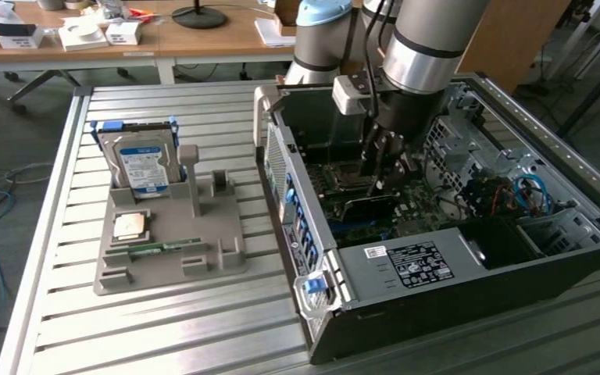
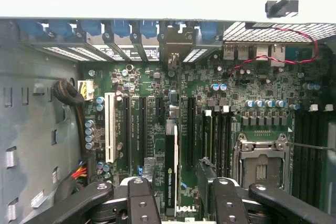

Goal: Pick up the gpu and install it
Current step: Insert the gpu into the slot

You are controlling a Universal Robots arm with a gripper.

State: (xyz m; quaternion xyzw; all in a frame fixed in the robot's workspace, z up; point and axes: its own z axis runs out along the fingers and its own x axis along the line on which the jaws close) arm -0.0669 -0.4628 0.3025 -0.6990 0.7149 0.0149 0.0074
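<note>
With its fingers (image 2: 140,203) spread to the card's width, the tool (image 2: 176,203) straddles the gpu (image 2: 171,169) edge-on above the motherboard (image 2: 247,85) slots inside the computer case (image 1: 405,269); seating well probably needs straight alignment.

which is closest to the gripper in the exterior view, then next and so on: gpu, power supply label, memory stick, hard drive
1. gpu: right at the gripper, inside the case.
2. power supply label: on the case's near end, toward the camera.
3. memory stick: on the grey holder, out on the exterior view's left.
4. hard drive: upright at the holder's back, farther left. These last two are a close call.
</note>
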